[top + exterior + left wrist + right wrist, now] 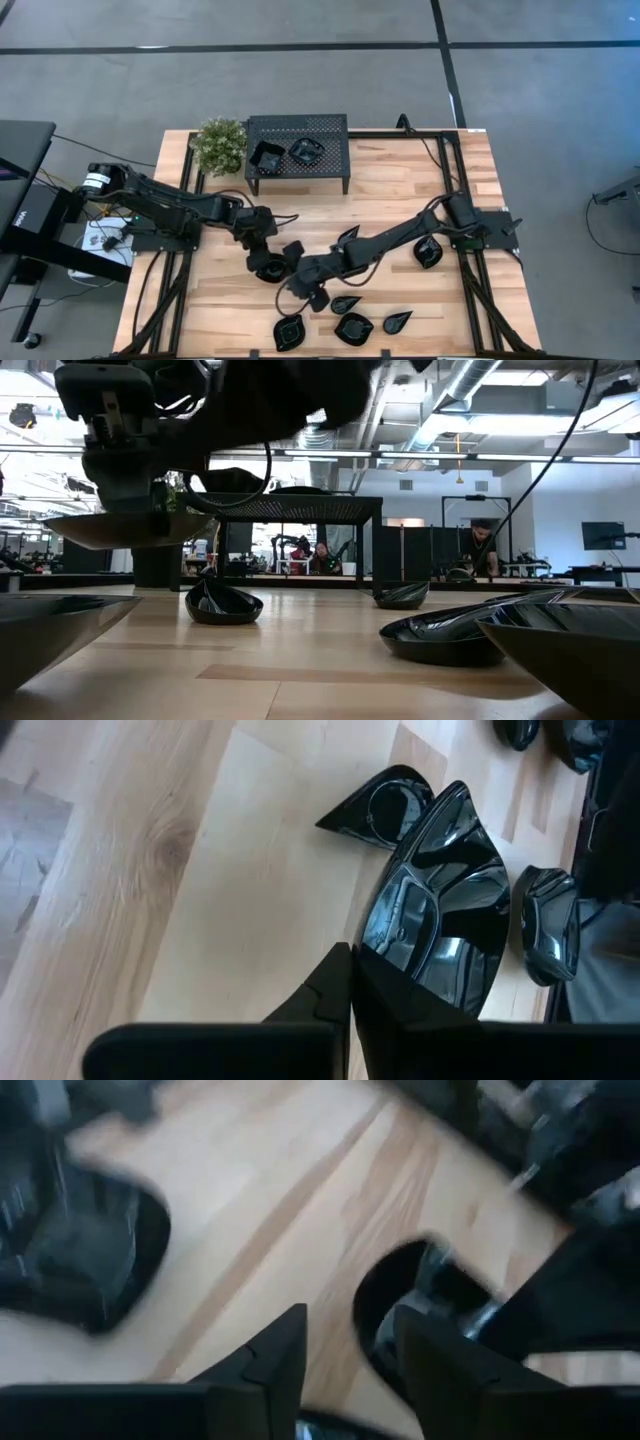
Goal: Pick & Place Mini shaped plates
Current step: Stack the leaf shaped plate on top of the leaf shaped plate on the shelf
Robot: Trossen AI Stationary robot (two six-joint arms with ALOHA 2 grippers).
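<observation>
High view shows the left gripper (268,262) over the table's (400,190) middle, jaws clamped on a glossy black plate (440,910), while the right gripper (308,290) beside it has jaws apart, other mini plates (353,326) lying near the front edge.

Overhead looks straight down, low looks level across the table (400,190) (both share it), wrists close-up.
</observation>
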